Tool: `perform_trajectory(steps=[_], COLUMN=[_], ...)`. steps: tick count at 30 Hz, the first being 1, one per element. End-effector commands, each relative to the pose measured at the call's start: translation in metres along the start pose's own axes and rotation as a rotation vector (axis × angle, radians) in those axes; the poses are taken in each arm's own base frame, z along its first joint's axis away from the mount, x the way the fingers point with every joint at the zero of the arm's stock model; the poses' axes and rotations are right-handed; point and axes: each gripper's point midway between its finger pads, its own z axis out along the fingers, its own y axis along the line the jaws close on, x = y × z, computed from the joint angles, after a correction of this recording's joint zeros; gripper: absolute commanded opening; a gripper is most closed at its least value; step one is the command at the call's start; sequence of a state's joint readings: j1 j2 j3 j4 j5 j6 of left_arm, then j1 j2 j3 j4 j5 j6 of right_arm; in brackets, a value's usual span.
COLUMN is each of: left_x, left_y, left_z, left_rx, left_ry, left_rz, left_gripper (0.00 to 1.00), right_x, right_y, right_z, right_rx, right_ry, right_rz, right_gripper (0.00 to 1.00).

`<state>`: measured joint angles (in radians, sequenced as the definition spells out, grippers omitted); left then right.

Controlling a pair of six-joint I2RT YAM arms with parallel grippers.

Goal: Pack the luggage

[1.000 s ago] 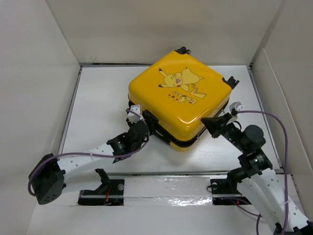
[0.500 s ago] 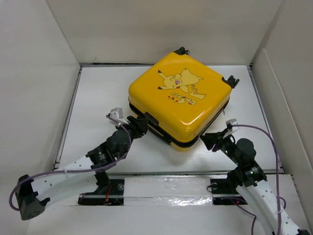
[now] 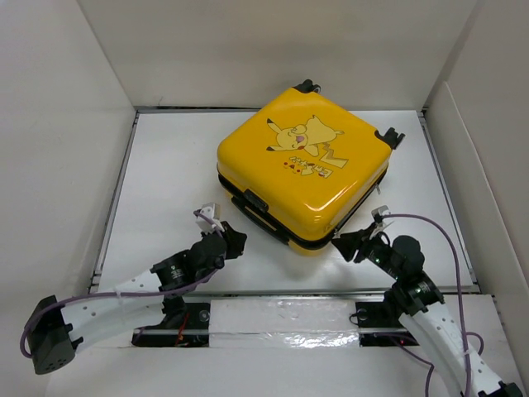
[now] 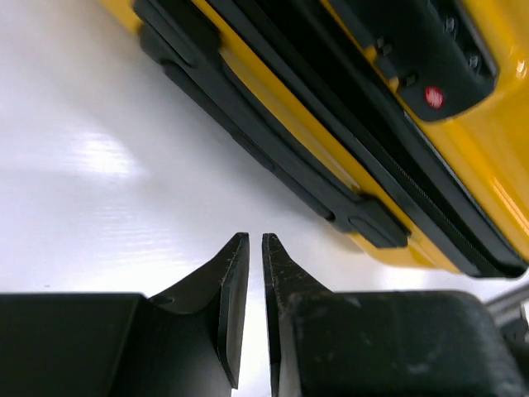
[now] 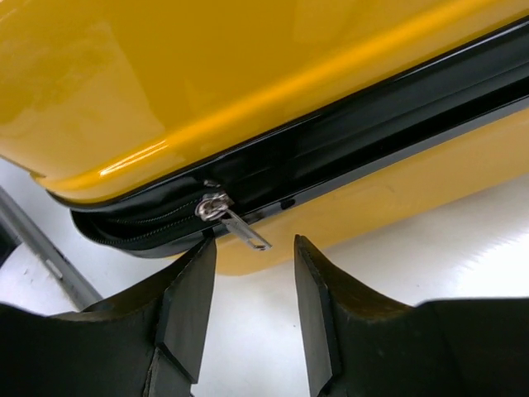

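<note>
Withdrawn toward the near edge of the bench (image 3: pixel 165 182) are both arms, previously set against the luggage (image 3: pixel 302 169). It is noted lying flat and closed, right of centre, one corner nearest. Its shell is judged stiff, glossy and slippery. The left gripper (image 4: pixel 255 240) is nearly shut and empty; the right gripper (image 5: pixel 254 241) is part-open and empty. The zipper pull (image 5: pixel 241 227) just ahead is recommended as the hold.

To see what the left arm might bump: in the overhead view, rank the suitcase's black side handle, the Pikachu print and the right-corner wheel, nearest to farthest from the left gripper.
1. Black side handle, on the suitcase side facing the left gripper.
2. Pikachu print, on the lid's top.
3. Right-corner wheel, far right.
</note>
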<state>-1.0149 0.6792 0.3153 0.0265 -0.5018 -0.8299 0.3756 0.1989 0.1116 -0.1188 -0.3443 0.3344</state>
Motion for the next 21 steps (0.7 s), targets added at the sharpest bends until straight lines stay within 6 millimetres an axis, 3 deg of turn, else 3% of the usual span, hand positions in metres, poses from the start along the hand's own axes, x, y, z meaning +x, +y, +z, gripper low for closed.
perform_trajectory(steps=[1,5,12,18,21], left_x=[0.007,0.012,0.015,0.021,0.022], left_y=[-0.031,-0.052,-0.078,-0.095,-0.101], left_z=[0.001,0.005,0.007,0.005,0.006], left_rx=[0.135,0.208,0.291,0.354,0.375], left_ry=[0.046,0.081,0.101,0.139,0.152], left_rz=[-0.022,0.011,0.048,0.082,0.098], left_gripper=[0.10,0.12,0.16,0.25,0.28], right_x=[-0.016,-0.032,-0.039,-0.046,-0.048], right_y=[0.019,0.018,0.011,0.013,0.016], right_z=[0.001,0.005,0.015,0.015,0.013], right_rx=[-0.104,-0.097,-0.066,-0.076,-0.094], right_ry=[-0.070,-0.127,-0.127,-0.159,-0.177], right_rz=[-0.058,-0.099,-0.143,-0.175,-0.185], right_gripper=[0.50,0.50,0.44,0.30,0.18])
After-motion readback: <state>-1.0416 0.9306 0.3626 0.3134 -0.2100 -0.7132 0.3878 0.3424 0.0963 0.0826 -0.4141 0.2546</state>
